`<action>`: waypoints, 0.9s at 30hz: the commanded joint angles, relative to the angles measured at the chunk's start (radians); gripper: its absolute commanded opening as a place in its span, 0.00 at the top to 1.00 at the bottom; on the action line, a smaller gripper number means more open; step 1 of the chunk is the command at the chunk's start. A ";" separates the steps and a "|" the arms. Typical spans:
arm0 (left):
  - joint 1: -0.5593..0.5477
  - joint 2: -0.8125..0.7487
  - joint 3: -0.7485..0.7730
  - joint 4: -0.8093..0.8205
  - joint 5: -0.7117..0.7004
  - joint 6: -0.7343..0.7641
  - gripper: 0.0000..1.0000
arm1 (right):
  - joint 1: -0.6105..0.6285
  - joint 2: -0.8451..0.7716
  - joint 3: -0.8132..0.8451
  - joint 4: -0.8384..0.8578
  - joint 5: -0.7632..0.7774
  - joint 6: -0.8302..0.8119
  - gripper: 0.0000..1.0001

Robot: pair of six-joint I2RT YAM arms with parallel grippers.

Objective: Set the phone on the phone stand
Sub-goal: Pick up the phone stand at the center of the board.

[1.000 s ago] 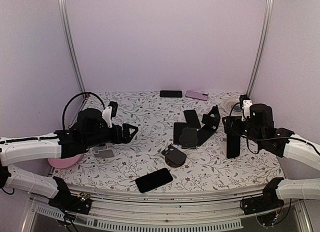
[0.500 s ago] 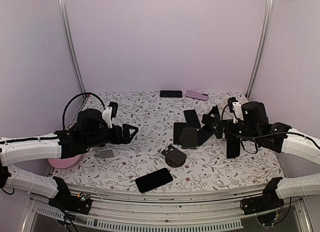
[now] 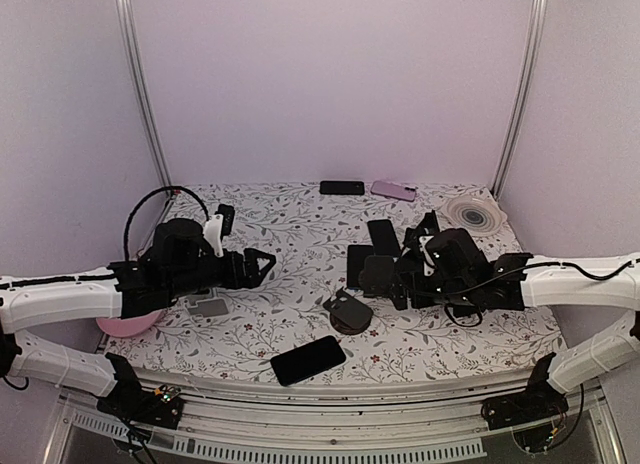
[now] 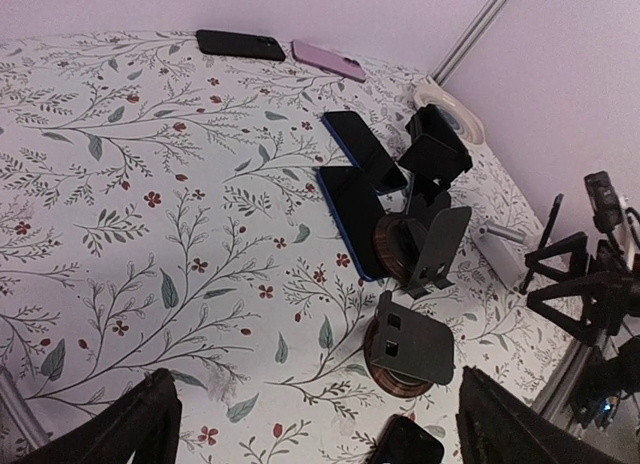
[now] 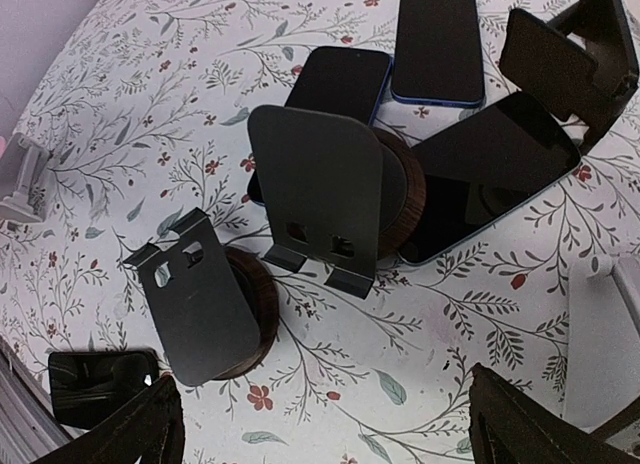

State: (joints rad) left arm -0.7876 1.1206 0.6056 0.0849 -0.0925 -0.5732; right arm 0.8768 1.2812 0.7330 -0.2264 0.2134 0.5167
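While both gape empty, right end effector (image 5: 330,424) overhangs stands (image 5: 318,199); left end effector (image 3: 264,263) aside

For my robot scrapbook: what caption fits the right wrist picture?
Open right claw above two empty phone stands, dark phones lying around them.

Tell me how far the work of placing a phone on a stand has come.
Done: one phone stands on the white stand at the right. The black metal stand on a round wooden base and its twin hold no phone; a dark glossy phone lies beside them on the flowered table. In hand: nothing; the right gripper hovers open above the stands, the left gripper is open too. Left: grip a phone and set it on a stand.
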 commanded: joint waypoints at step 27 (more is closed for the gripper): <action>-0.014 -0.034 -0.010 -0.008 -0.005 0.005 0.03 | -0.154 0.388 0.011 0.143 0.070 0.146 0.01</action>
State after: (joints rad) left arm -0.7876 1.1091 0.6056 0.0837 -0.0933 -0.5728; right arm 0.7544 1.6398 0.7391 -0.0917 0.2668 0.6430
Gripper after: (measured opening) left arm 0.966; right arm 0.989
